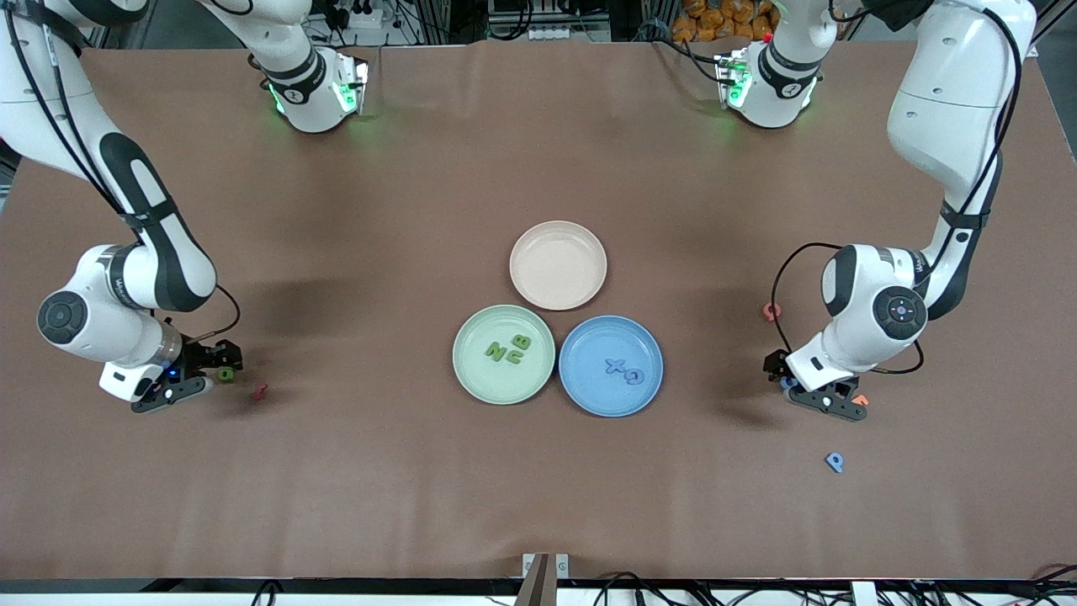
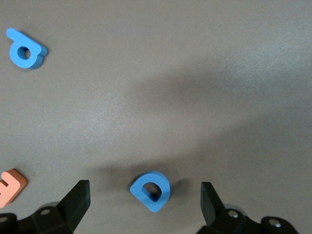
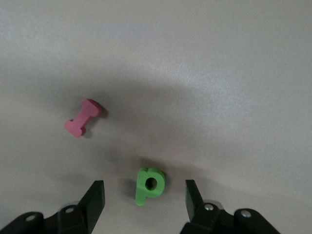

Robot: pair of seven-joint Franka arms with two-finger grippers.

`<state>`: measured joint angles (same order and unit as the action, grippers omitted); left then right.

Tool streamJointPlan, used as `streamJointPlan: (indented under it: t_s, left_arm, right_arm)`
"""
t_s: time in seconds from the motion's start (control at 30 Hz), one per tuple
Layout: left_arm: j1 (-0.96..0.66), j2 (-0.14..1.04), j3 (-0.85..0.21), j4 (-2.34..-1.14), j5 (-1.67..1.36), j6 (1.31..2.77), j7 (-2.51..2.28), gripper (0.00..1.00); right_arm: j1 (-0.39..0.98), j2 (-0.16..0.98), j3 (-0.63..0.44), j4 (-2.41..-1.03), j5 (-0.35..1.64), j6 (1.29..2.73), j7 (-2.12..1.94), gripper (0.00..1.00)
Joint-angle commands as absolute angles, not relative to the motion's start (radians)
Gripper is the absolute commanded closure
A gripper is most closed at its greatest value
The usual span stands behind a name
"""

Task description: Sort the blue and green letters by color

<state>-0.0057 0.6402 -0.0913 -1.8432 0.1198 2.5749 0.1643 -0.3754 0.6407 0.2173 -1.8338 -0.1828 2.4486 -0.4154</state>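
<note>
My left gripper (image 2: 145, 196) is down at the table, open, with a blue D (image 2: 151, 191) lying between its fingers, a gap on each side. A blue P (image 2: 25, 49) lies apart from it, nearer the front camera (image 1: 834, 461). My right gripper (image 3: 144, 197) is also low and open, its fingers standing on either side of a green P (image 3: 149, 185) without touching it. The green plate (image 1: 471, 370) holds green letters, among them an N (image 1: 495, 351) and a B (image 1: 521, 342). The blue plate (image 1: 589, 396) holds a blue X (image 1: 616, 366) and G (image 1: 634, 376).
An empty pink plate (image 1: 558, 264) sits just farther from the front camera than the two coloured plates. An orange E (image 2: 9, 186) lies close beside the left gripper's finger. A pink letter (image 1: 260, 391) lies near the green P. Another reddish letter (image 1: 771, 311) lies near the left arm.
</note>
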Motion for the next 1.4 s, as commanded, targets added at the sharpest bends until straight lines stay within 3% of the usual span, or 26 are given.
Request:
streamJointPlan:
  t_s: [0.0,0.8,1.07,1.13,1.23,1.37]
  left_arm:
    - [-0.002,0.601,-0.095,-1.89,0.118,2.591,0.161,0.0]
    - [-0.002,0.606,-0.095,-1.905,0.115,2.629,0.158,0.0]
    - [0.0,0.62,-0.097,-1.898,0.117,2.641,0.158,0.0]
    - [0.0,0.624,-0.095,-1.896,0.118,2.642,0.16,0.0]
    - [-0.002,0.629,-0.095,-1.894,0.121,2.64,0.169,0.0]
    - [-0.002,0.63,-0.095,-1.89,0.126,2.635,0.178,0.0]
  right_arm:
    - [-0.364,0.658,0.209,-1.807,-0.221,2.436,-0.416,0.32]
    - [-0.354,0.675,0.203,-1.809,-0.265,2.45,-0.374,0.47]
    - [-0.353,0.675,0.202,-1.809,-0.278,2.451,-0.373,0.65]
    - [-0.353,0.673,0.202,-1.809,-0.278,2.451,-0.373,0.75]
    - [-0.353,0.672,0.202,-1.807,-0.275,2.448,-0.371,0.99]
    - [-0.351,0.661,0.204,-1.807,-0.267,2.439,-0.359,1.0]
